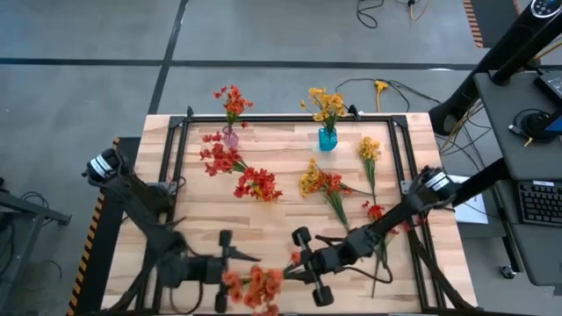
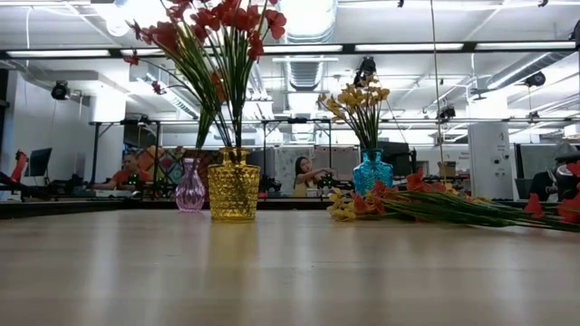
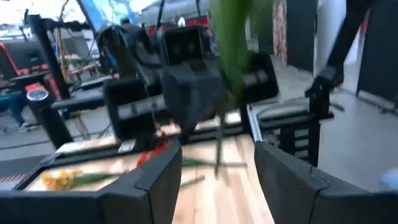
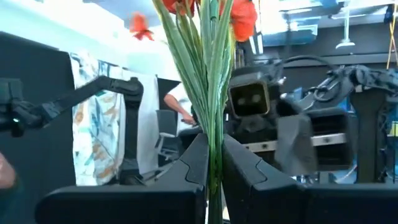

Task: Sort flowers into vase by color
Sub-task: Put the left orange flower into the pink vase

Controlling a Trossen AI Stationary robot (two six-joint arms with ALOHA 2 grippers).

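Observation:
My right gripper (image 1: 290, 268) (image 4: 213, 168) is near the table's near edge and is shut on a bunch of red-orange flowers (image 1: 255, 285). My left gripper (image 1: 237, 266) (image 3: 217, 180) faces it from the left. It is open, with its fingers apart in front of the blurred green stems (image 3: 230, 56). In the low view a yellow vase (image 2: 234, 190) and a purple vase (image 2: 190, 192) hold red flowers, and a blue vase (image 2: 372, 172) (image 1: 327, 139) holds yellow ones. Neither gripper shows in that view. My right gripper pinches several green stems (image 4: 213, 134) of the red-orange bunch between its two fingers. The fingers lie level, coming from the table's right, across the stems. The stems stand upright in the hold with the blossoms (image 4: 239, 15) above. A thin lower end (image 3: 217, 165) hangs above the table.
Loose flowers lie on the table: a yellow and red bunch (image 1: 320, 182), a yellow sprig (image 1: 369, 149), a red sprig (image 1: 378, 212) and red clusters (image 1: 219, 158) (image 1: 257, 184). The purple vase (image 1: 230, 136) stands near the far edge. People sit in the room beyond the table.

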